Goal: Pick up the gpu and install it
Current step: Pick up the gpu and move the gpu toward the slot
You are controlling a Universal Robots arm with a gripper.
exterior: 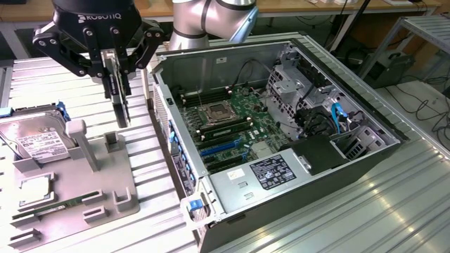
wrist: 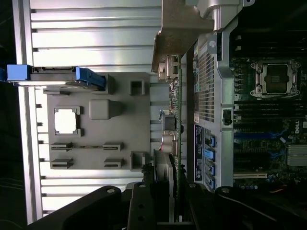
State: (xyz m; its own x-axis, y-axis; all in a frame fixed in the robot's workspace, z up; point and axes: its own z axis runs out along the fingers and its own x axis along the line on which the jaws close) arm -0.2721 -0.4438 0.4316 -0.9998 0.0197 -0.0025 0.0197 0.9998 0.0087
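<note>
The gpu point(exterior: 121, 112) is a thin dark card that hangs on edge from my gripper point(exterior: 117, 79), which is shut on its upper part. It hovers above the gap beside the grey fixture tray point(exterior: 91, 182), just on the exterior view's left of the open computer case point(exterior: 330, 158). In the wrist view the gpu point(wrist: 174, 120) runs edge-on away from my gripper point(wrist: 165, 194), with its pale metal bracket point(wrist: 181, 33) at the far end. It lies over the gap between the fixture tray point(wrist: 96, 103) and the case wall point(wrist: 208, 86). The motherboard point(exterior: 232, 124) lies exposed inside the case, with blue slots point(exterior: 218, 148).
On the fixture tray lie a silver hard drive point(exterior: 35, 138) with blue side rails, a square processor point(exterior: 35, 191) and a narrow green memory stick point(exterior: 60, 205). Upright grey posts point(exterior: 113, 141) stand on the tray. Cables and drive cages point(exterior: 309, 95) crowd the case's far side.
</note>
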